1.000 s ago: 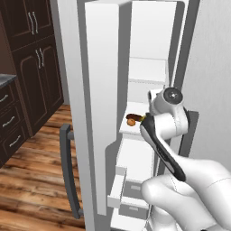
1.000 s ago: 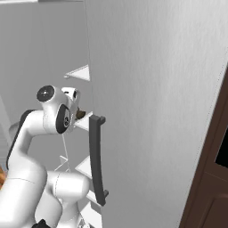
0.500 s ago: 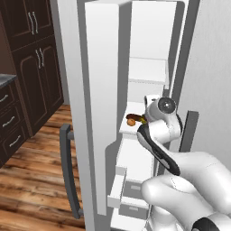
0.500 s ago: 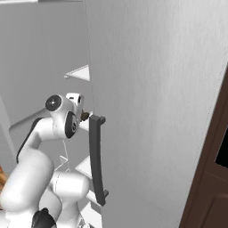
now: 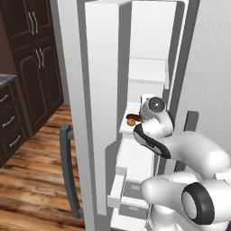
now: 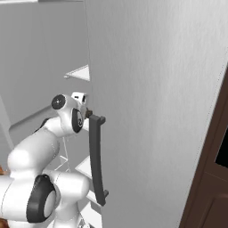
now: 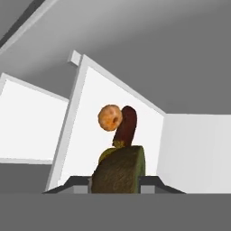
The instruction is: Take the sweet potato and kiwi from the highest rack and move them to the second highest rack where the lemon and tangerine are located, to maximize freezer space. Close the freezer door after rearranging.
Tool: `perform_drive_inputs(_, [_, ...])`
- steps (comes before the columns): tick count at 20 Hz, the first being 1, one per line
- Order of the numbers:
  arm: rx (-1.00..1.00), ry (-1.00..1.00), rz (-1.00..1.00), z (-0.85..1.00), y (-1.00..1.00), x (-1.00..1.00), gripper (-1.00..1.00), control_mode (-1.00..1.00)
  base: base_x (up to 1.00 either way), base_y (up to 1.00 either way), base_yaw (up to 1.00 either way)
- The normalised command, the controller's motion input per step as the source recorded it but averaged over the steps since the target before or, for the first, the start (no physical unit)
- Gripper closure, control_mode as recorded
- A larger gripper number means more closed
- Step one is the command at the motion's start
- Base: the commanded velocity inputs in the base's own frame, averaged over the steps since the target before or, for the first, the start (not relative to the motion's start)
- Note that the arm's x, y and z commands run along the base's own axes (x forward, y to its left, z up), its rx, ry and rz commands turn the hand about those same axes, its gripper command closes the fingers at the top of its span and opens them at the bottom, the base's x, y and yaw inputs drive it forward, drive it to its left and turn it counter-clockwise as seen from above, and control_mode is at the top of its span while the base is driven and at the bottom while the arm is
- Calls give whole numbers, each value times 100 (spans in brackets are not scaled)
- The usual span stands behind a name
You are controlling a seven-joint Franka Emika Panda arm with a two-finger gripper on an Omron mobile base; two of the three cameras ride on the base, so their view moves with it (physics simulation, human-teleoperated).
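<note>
Hand (image 7: 115, 182) clamped on brown-green kiwi (image 7: 119, 171), tangerine (image 7: 110, 117) touching sweet potato (image 7: 126, 126) just beyond on freezer shelf (image 7: 149, 144)

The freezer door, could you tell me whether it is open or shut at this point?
Open: the freezer door stands swung outward, exposing white shelves and the tangerine inside the freezer.

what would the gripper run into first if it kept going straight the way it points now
Probably the sweet potato. In the hand view the gripper, shut on a brownish-green fruit, points along the white shelf at the sweet potato, with the tangerine beside it. Depth is unclear, so the tangerine could come first.
</note>
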Motion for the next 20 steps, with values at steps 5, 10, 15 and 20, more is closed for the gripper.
perform_drive_inputs(5, [0,0,-8,-19,-1,51,100,-100,0,0,0])
perform_drive_inputs(10, [0,0,-1,-26,-7,41,100,-100,0,0,0])
perform_drive_inputs(15, [0,-1,0,-23,-13,31,100,-100,0,0,0])
perform_drive_inputs(20, [0,0,0,-19,-10,40,100,-100,0,0,0])
